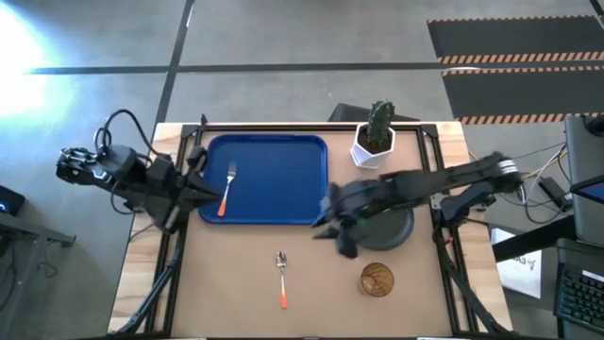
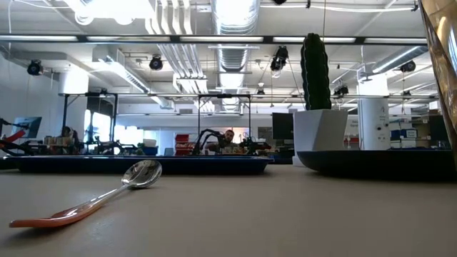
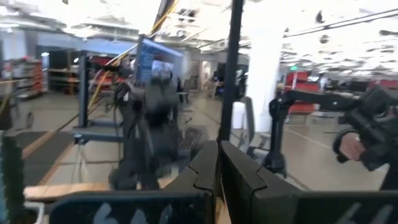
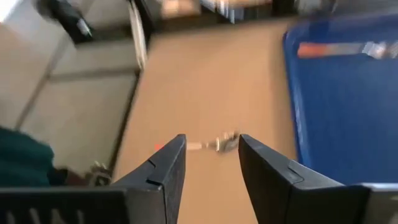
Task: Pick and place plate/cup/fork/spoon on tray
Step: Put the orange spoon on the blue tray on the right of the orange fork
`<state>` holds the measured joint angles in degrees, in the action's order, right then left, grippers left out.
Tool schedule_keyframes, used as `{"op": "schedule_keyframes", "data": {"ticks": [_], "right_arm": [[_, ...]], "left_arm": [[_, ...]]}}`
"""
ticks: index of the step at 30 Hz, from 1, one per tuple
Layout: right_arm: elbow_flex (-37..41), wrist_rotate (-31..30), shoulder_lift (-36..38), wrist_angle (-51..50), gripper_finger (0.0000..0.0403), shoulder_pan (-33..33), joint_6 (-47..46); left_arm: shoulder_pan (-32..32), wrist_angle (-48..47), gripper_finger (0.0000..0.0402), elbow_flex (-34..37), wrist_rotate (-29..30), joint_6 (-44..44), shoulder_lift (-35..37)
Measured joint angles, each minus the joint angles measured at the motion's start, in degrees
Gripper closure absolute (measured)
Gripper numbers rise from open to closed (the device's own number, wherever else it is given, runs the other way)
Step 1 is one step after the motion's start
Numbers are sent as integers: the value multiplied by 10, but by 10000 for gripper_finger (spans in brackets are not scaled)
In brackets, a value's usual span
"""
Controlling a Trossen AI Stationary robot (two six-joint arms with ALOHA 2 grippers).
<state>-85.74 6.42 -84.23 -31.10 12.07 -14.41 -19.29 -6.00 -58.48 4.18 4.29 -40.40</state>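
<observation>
High view: both arms reach over the bench [image 1: 236, 293] from opposite sides.
Right tool [image 1: 332, 231]: it hangs between the tray's near-right corner and the plate, fingers [image 4: 165, 171] spread apart with nothing between them.
Left tool [image 1: 209, 194]: it sits at the tray's left edge, beside the fork's handle, fingers [image 3: 205, 171] pressed together on nothing.
Tray [image 1: 274, 203]: blue, flat on the bench, directly left of the right tool.
Fork [image 1: 227, 189]: it lies inside the tray near its left side, orange handle end closest to the left tool.
Plate [image 1: 396, 231]: black, on the bench just right of the right tool, partly covered by that arm.
Cup [image 1: 377, 280]: amber, upright on the bench, in front of the plate and to the right of the right tool.
Spoon [image 2: 93, 196]: it lies on the bare bench in front of the tray, ahead and left of the right tool, apart from both tools.
Cactus pot [image 1: 374, 142]: white, behind the plate, at the tray's far-right corner.
</observation>
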Motion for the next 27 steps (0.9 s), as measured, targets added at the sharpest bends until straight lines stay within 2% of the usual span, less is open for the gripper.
{"op": "schedule_keyframes", "data": {"ticks": [8,13,18,27], "right_arm": [[-134,-8,-87,-124,268,27,-18],[-176,-44,-128,-199,268,36,-16],[-192,-65,-137,-239,268,37,-17],[-189,-64,-171,-229,268,37,-21]], "left_arm": [[0,-42,402,0,-7,0,22],[0,-41,402,0,-9,-2,22],[0,-41,402,5,-9,-1,19],[0,-42,402,7,-9,-1,12]]}}
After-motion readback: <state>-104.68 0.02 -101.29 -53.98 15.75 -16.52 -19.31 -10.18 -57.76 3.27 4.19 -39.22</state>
